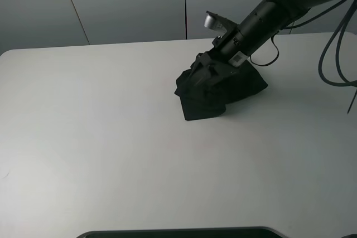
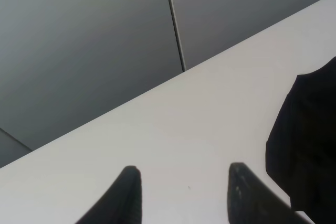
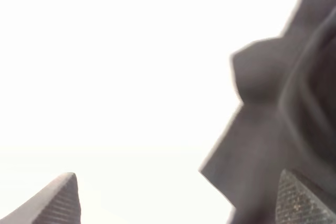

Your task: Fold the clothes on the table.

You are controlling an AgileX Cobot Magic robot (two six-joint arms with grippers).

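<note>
- The clothes (image 1: 215, 90) — one black garment — lay in a crumpled heap on the table (image 1: 100, 137), a little toward 1 o'clock from the tabletop's middle in the high view. No print or label showed.
- Progress, as I judged it: little or nothing of a fold was finished. The cloth was bunched, with no flat panel or straight crease visible, so spreading it out and every fold appeared to be left.
- The right gripper (image 1: 203, 71) was above the heap's left part at about 10 o'clock of the pile's middle. In its wrist view the two ribbed fingertips (image 3: 63, 198) stood wide apart with bare table between them; dark cloth lay beside one tip, but nothing was clamped.
- The left gripper (image 2: 181, 195) was out of the high view. Its wrist view showed the jaws parted over bare table and holding nothing, with the garment's edge (image 2: 304, 140) just beside one finger.
- Room: wide bare tabletop stretched toward 6, 7 and 9 o'clock of the heap, good ground for spreading. The far table edge at 12 o'clock lay nearer, so I would have drawn the cloth toward the near side.
</note>
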